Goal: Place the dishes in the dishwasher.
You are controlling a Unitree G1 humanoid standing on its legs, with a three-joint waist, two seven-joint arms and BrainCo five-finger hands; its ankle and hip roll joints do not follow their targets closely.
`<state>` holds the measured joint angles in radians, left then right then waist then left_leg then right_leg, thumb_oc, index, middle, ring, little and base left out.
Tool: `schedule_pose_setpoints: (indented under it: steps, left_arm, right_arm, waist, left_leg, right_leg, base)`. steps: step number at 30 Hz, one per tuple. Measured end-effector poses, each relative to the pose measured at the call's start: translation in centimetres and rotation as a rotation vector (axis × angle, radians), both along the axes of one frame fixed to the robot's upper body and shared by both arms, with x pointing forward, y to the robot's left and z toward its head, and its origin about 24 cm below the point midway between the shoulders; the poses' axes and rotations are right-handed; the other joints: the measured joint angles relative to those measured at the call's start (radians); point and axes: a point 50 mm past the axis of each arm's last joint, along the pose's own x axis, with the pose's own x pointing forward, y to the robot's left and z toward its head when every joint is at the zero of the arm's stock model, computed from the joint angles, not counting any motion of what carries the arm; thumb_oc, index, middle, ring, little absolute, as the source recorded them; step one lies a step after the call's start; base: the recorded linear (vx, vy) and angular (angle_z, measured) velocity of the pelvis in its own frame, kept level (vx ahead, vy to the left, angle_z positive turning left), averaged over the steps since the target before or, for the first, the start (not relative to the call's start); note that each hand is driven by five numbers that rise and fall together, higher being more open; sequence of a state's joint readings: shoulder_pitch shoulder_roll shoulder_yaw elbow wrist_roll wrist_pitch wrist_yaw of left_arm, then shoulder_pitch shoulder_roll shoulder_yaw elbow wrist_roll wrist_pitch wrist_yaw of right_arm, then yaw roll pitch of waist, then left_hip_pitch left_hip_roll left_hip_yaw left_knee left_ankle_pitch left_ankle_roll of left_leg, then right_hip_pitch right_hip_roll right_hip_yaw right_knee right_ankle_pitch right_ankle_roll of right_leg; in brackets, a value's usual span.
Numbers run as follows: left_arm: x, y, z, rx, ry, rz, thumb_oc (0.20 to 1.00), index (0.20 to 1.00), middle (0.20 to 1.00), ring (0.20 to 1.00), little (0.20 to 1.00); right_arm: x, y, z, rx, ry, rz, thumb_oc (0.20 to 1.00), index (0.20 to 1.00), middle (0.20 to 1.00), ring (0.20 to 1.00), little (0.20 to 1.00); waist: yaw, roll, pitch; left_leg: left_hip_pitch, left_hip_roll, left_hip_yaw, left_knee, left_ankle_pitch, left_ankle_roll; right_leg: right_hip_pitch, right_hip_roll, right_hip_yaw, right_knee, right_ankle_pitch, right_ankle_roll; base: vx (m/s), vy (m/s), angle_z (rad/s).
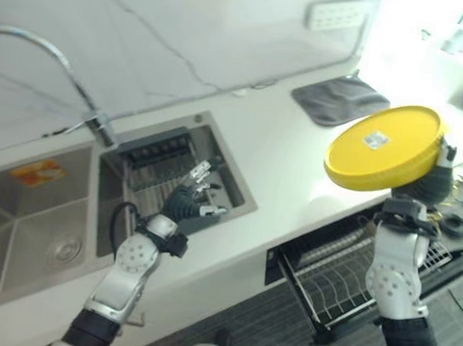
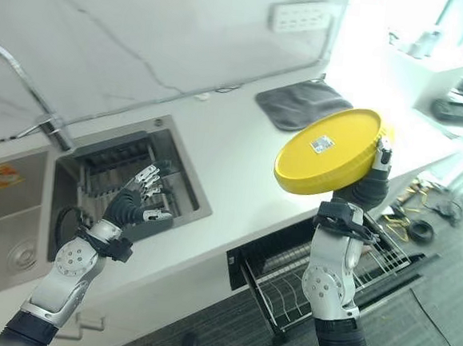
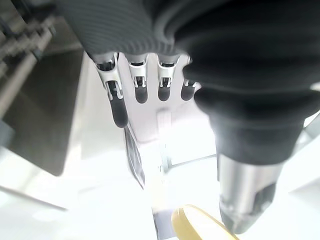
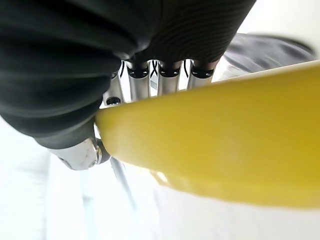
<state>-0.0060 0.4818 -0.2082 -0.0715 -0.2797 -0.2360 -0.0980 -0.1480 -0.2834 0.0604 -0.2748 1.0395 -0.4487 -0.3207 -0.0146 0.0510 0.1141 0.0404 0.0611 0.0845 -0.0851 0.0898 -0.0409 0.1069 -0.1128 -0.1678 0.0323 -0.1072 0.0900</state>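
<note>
Gripping yellow plate [image 1: 384, 147] by its rim in right hand [image 1: 433, 174], upper right of frame, directly above dishwasher rack [image 1: 343, 284] at lower right. Hovering left hand [image 1: 187, 202], fingers relaxed, over sink [image 1: 238, 196].

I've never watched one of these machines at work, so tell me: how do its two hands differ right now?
The right hand is raised above the counter edge and grips a yellow plate, tilted with its underside showing. The left hand holds nothing, its fingers relaxed, and hovers lower over the sink. Below the right hand, the dishwasher rack stands pulled out. Both hands have silver fingers with dark tips and dark ribbed covers.
</note>
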Motion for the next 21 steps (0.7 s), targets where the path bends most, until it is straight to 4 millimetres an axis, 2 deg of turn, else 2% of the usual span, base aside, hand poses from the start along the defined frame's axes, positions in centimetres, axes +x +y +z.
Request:
schedule_pose_setpoints:
  steps: [2,5,8,12,13,16,18,21]
  left_arm:
    - [0.0,0.0,0.0,-0.003,0.001,0.010,1.000,1.000,1.000,1.000,1.000]
    - [0.0,0.0,0.0,-0.015,0.000,0.017,1.000,1.000,1.000,1.000,1.000]
    - [0.0,0.1,-0.1,-0.016,0.007,0.025,1.000,1.000,1.000,1.000,1.000]
    - [0.0,0.1,-0.2,-0.016,0.013,0.020,1.000,1.000,1.000,1.000,1.000]
    - [-0.1,0.2,-0.3,-0.015,0.020,0.019,1.000,1.000,1.000,1.000,1.000]
    - [-0.8,0.4,-1.1,-0.018,0.058,0.018,1.000,1.000,1.000,1.000,1.000]
    - [-0.9,0.3,-1.2,-0.023,0.061,0.015,1.000,1.000,1.000,1.000,1.000]
    - [-0.9,0.1,-1.3,-0.037,0.063,0.015,1.000,1.000,1.000,1.000,1.000]
  right_arm:
    - [-0.5,-0.2,-0.7,0.013,0.011,0.016,0.200,0.200,0.200,0.200,0.200]
    - [-1.0,-0.8,-1.4,0.014,0.022,0.016,0.200,0.200,0.200,0.200,0.200]
    - [-1.3,-1.7,-1.3,0.013,0.005,-0.017,0.200,0.200,0.200,0.200,0.200]
    - [-2.2,-4.0,-1.1,0.025,-0.022,-0.105,0.200,0.200,0.200,0.200,0.200]
    - [-3.0,-5.3,-1.5,0.036,-0.015,-0.154,0.200,0.200,0.200,0.200,0.200]
    - [-4.0,-6.6,-2.6,0.058,0.030,-0.192,0.200,0.200,0.200,0.200,0.200]
    - [-4.1,-6.5,-2.9,0.068,0.047,-0.180,0.200,0.200,0.200,0.200,0.200]
    - [-3.7,-5.1,-4.5,0.072,0.111,-0.088,0.200,0.200,0.200,0.200,0.200]
  waist:
    - [-0.007,-0.001,-0.004]
    - [-0.051,0.002,-0.008]
    - [-0.057,0.002,-0.011]
    - [-0.078,0.004,-0.013]
    - [-0.084,0.005,-0.014]
    - [-0.092,0.017,-0.024]
    - [-0.094,0.020,-0.026]
    - [-0.090,0.020,-0.030]
  left_leg:
    - [0.015,0.008,0.043,0.000,0.000,0.000]
    - [0.035,0.027,0.058,0.000,-0.006,-0.008]
    - [0.040,0.043,0.094,0.000,-0.013,-0.013]
    - [0.055,0.046,0.122,-0.001,-0.020,-0.012]
    - [0.057,0.046,0.127,-0.001,-0.023,-0.013]
    - [0.064,0.044,0.143,-0.001,-0.033,-0.012]
    - [0.064,0.043,0.143,-0.001,-0.033,-0.012]
    - [0.064,0.045,0.142,-0.001,-0.033,-0.012]
  right_leg:
    - [-0.012,0.005,0.046,0.002,0.007,-0.003]
    - [-0.013,0.020,0.084,-0.006,0.019,-0.004]
    - [-0.036,0.032,0.116,0.002,0.023,-0.007]
    - [-0.042,0.033,0.137,0.005,0.026,-0.001]
    - [-0.042,0.032,0.140,0.006,0.027,0.001]
    - [-0.044,0.030,0.156,0.004,0.033,0.000]
    - [-0.044,0.030,0.156,0.004,0.033,0.000]
    - [-0.044,0.031,0.155,0.004,0.037,-0.005]
  base:
    - [-0.01,-0.080,-0.69]
    - [0.00,-0.082,-0.51]
    - [0.01,-0.042,-0.42]
    - [0.01,-0.025,-0.27]
    - [0.00,-0.022,-0.12]
    - [-0.01,-0.028,-0.18]
    - [-0.01,-0.012,-0.03]
    - [0.00,0.000,0.00]
